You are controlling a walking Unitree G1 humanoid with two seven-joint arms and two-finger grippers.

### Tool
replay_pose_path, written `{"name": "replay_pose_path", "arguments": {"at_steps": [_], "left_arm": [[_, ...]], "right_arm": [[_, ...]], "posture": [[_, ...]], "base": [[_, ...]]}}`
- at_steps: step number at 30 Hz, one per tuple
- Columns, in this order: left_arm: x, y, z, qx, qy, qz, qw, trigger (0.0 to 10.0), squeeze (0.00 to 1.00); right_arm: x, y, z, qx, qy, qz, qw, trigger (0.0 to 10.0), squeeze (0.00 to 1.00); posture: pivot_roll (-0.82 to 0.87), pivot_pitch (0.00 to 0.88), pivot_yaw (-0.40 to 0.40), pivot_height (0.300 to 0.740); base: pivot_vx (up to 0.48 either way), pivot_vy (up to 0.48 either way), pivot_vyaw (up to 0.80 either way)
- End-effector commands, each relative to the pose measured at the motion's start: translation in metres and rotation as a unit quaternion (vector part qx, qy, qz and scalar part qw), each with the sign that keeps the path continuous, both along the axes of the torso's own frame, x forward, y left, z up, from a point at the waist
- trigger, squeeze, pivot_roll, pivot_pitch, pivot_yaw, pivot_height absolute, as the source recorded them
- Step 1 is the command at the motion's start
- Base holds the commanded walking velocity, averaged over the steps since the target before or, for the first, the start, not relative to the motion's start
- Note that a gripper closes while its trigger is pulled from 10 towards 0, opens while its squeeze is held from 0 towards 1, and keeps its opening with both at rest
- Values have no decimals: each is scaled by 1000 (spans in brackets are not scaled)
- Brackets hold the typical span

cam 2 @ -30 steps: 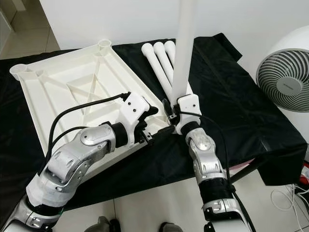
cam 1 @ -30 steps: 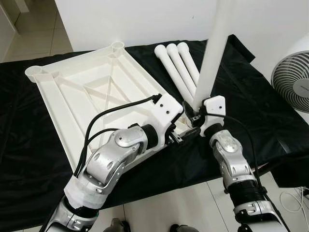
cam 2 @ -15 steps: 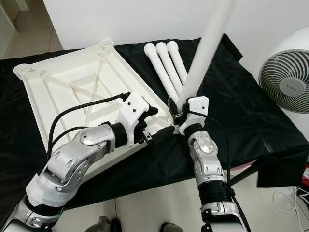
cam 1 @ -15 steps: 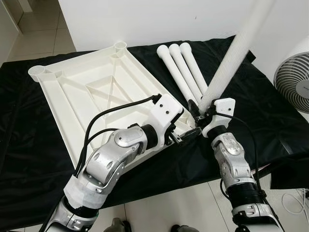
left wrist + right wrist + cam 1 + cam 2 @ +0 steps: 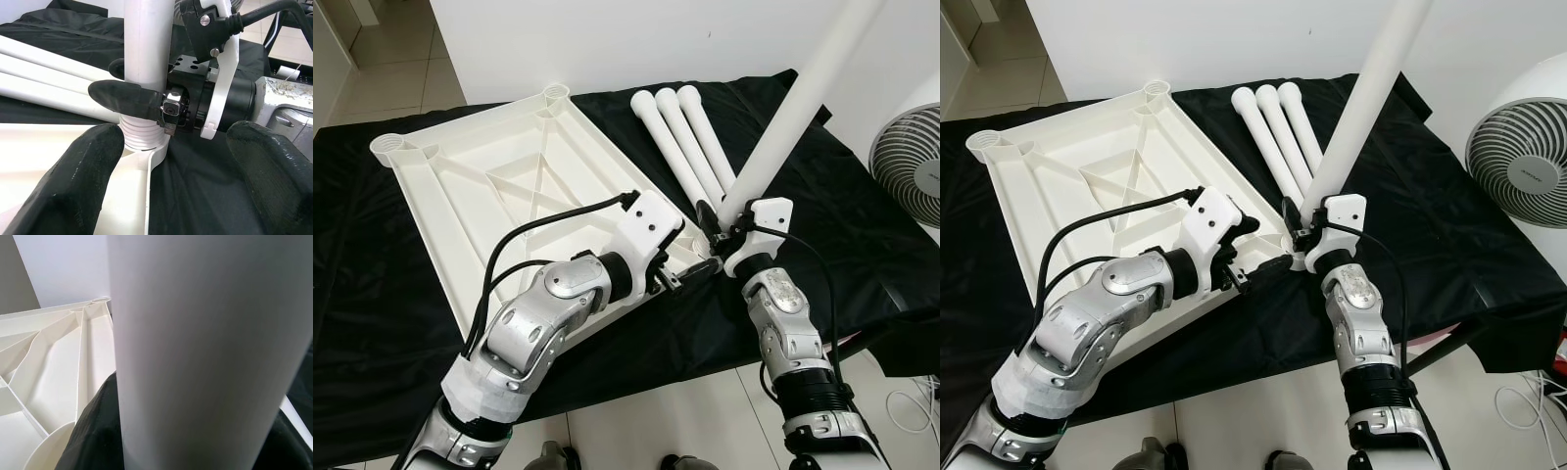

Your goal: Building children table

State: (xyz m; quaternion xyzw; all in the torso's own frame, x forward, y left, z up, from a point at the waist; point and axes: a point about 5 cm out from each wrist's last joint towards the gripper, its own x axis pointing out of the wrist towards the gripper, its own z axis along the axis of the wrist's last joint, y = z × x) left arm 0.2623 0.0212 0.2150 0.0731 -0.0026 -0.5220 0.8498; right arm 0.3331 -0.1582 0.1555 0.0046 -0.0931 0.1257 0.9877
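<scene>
**At the right-hand corner: first leg going into its socket**

On the black-covered desk (image 5: pixel 372 294) the tabletop (image 5: pixel 489 186) lies upside down, with its ribs up and round sockets at the corners. At the right-hand corner, my right gripper (image 5: pixel 722 227) is clamped around the leg (image 5: pixel 783 122), low on it, just above the threaded end. In the left wrist view this ribbed end (image 5: pixel 141 134) sits at the corner socket (image 5: pixel 142 161), but I cannot tell how deep it has entered. The leg is tilted, leaning away to my right, not upright.

My left gripper (image 5: pixel 690 274) is beside that same corner. Its fingers (image 5: pixel 73 171) are spread apart and hold nothing; they rest near the edge of the tabletop, maybe to steady it.

Three more legs (image 5: pixel 680 142) lie side by side on the cloth, just beyond the tabletop and touching one another. A fan (image 5: pixel 906 166) stands off the desk on my right.

I judge the step in hand is fitting the first leg, so the task is at its early part. The next move calls for bringing the leg straight over the socket, because a tilted thread can jam or cross. Then I must turn it while the tabletop is kept from sliding.
</scene>
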Motion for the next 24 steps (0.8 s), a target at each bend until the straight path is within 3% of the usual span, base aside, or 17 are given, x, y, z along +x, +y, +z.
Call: {"name": "replay_pose_path", "arguments": {"at_steps": [1, 13, 24], "left_arm": [[-2, 0, 0, 2, 4, -7, 1000, 10000, 0], [-2, 0, 0, 2, 5, -5, 1000, 10000, 0], [-2, -1, 0, 1, 5, -5, 1000, 10000, 0]], "right_arm": [[-8, -11, -47, -35, 106, -30, 993, 10000, 0], [-7, -7, -42, -30, 97, -39, 994, 10000, 0], [-4, -3, -37, 11, 92, -158, 983, 10000, 0]], "posture": [[-88, 133, 66, 740], [-88, 132, 63, 740], [-90, 131, 55, 740]], "base": [[0, 0, 0], [0, 0, 0], [0, 0, 0]]}}
